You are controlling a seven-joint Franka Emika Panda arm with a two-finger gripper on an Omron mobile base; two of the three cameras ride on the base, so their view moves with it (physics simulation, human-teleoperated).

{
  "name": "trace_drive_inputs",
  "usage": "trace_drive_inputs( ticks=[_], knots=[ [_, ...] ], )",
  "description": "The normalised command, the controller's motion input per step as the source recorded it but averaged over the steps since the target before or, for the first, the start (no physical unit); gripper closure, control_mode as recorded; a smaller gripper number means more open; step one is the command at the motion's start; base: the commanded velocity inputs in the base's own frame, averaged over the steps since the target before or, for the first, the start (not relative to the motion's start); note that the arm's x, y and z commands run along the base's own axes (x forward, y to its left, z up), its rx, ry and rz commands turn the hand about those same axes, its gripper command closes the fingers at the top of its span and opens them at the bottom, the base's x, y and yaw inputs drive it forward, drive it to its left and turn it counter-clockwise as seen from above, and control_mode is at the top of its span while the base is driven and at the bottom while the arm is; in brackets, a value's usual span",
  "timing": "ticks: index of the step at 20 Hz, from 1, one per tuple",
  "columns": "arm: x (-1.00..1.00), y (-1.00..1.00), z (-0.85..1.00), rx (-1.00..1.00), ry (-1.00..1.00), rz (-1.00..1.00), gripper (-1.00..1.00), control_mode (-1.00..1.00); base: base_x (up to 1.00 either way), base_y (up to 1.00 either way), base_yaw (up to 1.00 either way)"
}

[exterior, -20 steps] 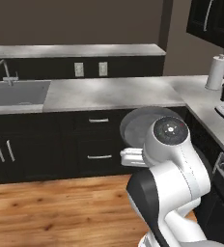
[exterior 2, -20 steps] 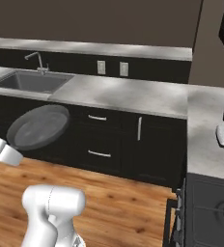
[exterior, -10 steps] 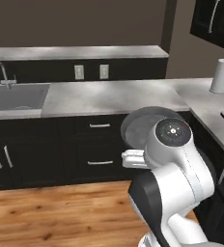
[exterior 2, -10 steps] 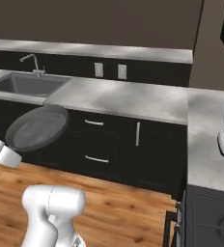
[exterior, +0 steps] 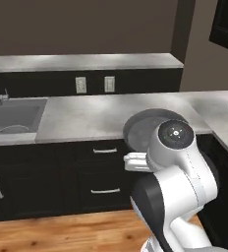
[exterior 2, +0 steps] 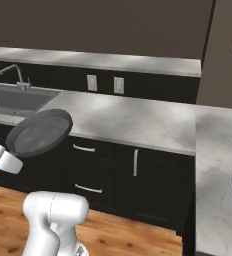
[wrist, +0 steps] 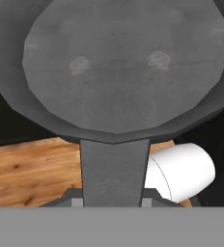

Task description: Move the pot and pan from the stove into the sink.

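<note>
The pan (wrist: pixel 123 62) is up in the air, carried by its handle, which runs straight down to the hand (wrist: pixel 115 200) at the bottom of the hand view, so the bowl sits right out past the fingertips with its flat inside facing the camera. The fingertips themselves are tucked under the handle and I can't really see them, but the hand looks clamped on that handle. In the right base view the pan (exterior 2: pixel 39 132) hangs tilted in front of the dark cabinet drawers, just below the front edge of the surface (exterior 2: pixel 133 120) and in front of the sink (exterior 2: pixel 15 100). The left base view has the pan (exterior: pixel 148 125) peeking out from behind the arm's white elbow, to the right of the sink (exterior: pixel 13 115), with a good stretch of grey surface (exterior: pixel 91 115) between them. The faucet (exterior 2: pixel 14 75) stands at the back of the sink. Wood floor (wrist: pixel 32 166) shows below the pan.
</note>
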Motion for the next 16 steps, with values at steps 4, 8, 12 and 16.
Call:
trace_drive_inputs(
  ticks=[4,8,12,16],
  knots=[
    [0.0,0.0,0.0,0.0,0.0,0.0,1.0,1.0,0.83,0.2,0.0],
    [0.0,0.0,0.0,0.0,0.0,0.0,1.0,1.0,0.64,0.22,0.0],
    [0.0,0.0,0.0,0.0,0.0,0.0,1.0,1.0,0.27,0.48,0.02],
    [0.0,0.0,0.0,0.0,0.0,0.0,1.0,1.0,0.14,0.83,0.04]
  ],
)
